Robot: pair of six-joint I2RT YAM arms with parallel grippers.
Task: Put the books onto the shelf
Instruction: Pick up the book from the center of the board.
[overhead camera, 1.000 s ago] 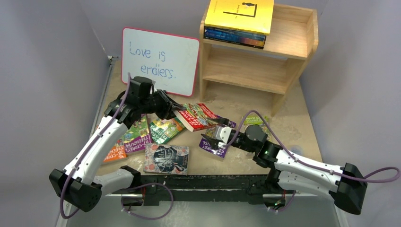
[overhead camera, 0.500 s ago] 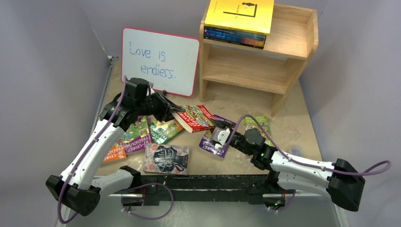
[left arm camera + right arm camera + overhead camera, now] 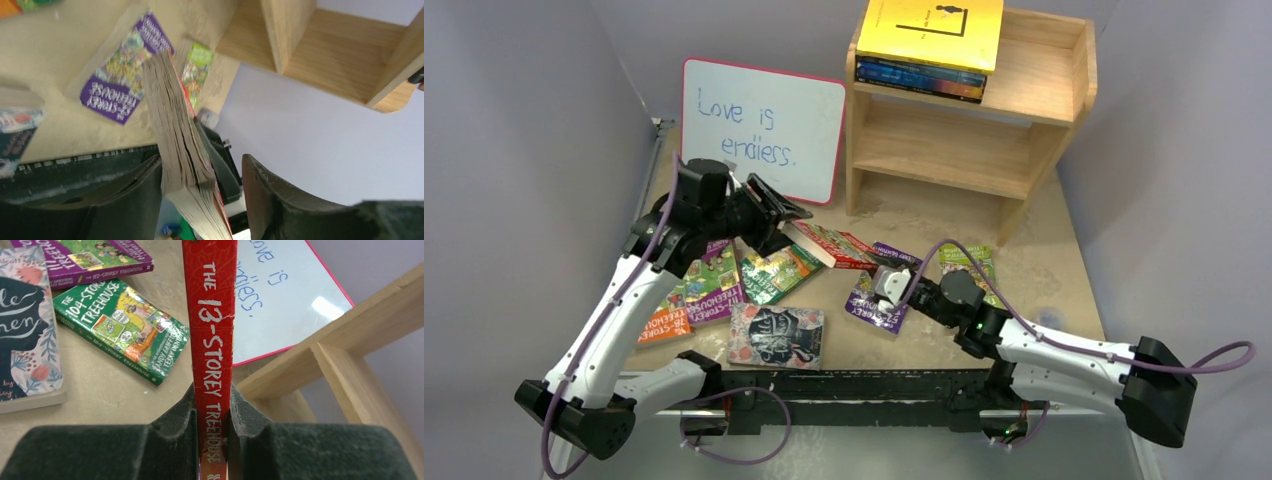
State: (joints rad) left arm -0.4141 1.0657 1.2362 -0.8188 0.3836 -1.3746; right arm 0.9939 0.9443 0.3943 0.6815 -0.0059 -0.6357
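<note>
Red book [image 3: 829, 244], titled "The 13-Storey Treehouse", hangs between both arms above the surface [image 3: 1034, 270]: right gripper [image 3: 212, 412] clenched on its spine, left gripper [image 3: 200, 192] released around its page edge, suggesting handover toward the shelf [image 3: 1024, 90]

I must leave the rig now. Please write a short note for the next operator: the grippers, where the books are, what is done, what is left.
Right gripper: shut on the spine of the red book.
Left gripper: jaws open around the page edge of the same book, one finger against it, the other apart.
Shelf: yellow book on a dark stack, top tier; lower tier bare.
On the table: green book, floral book, purple book and others.
Left: shelve the red book, then those on the table.
</note>
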